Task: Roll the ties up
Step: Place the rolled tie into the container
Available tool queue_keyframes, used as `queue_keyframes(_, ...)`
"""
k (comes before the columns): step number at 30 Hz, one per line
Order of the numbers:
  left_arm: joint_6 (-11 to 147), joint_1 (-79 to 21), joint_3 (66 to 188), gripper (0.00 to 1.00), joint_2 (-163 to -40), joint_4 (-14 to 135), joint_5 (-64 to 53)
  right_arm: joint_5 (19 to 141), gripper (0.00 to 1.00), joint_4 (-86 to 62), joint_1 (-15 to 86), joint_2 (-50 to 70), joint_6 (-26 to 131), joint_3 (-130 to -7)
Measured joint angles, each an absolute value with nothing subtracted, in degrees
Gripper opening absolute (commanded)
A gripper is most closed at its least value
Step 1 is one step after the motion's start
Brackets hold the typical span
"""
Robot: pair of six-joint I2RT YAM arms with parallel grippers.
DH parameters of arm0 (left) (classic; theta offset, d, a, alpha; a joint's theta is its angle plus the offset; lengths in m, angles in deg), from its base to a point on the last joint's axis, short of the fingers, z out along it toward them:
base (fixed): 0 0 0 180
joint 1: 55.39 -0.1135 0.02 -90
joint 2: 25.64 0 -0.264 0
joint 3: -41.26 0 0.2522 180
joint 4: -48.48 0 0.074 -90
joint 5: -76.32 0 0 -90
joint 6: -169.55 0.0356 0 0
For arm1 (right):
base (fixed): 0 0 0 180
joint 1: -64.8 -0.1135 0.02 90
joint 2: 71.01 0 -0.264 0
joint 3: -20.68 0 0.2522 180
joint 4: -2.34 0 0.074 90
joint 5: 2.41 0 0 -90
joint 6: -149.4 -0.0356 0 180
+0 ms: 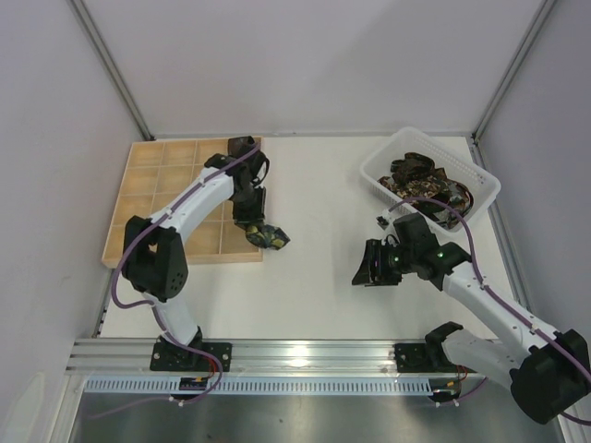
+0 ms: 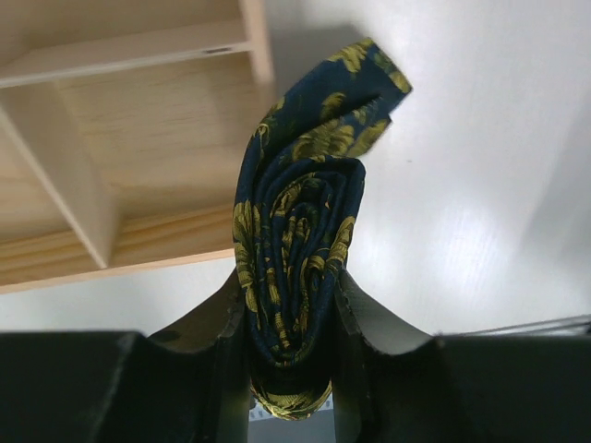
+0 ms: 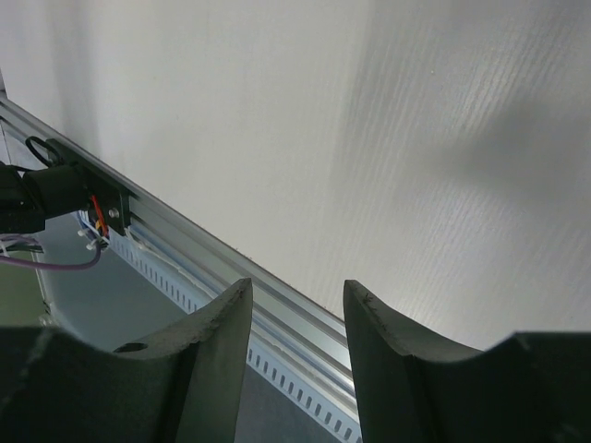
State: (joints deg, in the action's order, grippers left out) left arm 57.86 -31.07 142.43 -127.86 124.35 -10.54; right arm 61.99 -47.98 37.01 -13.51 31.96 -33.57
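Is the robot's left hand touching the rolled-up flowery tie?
Touching. The left wrist view shows the left gripper squeezing the rolled tie, with both fingers pressed against its sides.

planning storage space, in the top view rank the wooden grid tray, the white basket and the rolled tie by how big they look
1. wooden grid tray: largest.
2. white basket: somewhat smaller than the tray.
3. rolled tie: by far the smallest.
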Motion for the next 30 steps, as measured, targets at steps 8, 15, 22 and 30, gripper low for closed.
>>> queue_keyframes(8, 59.17, -34.5, 144.27, 0.01, -128.01, 127.56, -15.22, 61.51, 0.5, -48.11, 37.01, -13.42, 32.48, -33.57)
queue_keyframes(15, 59.17, -35.05, 145.91, 0.0, -129.34, 129.53, -17.45, 60.94, 0.5, -48.09, 37.01, -12.07, 32.61, -33.57)
queue_keyframes(22, 59.78, -36.16, 138.28, 0.0, -124.1, 125.97, -13.08, 60.35, 0.5, -47.74, 37.01, -11.17, 32.68, -33.57)
queue_keyframes(30, 58.97, -36.77, 125.41, 0.0, -106.65, 114.49, 5.48, 54.73, 0.73, -40.22, 36.88, -1.14, 30.06, -37.26)
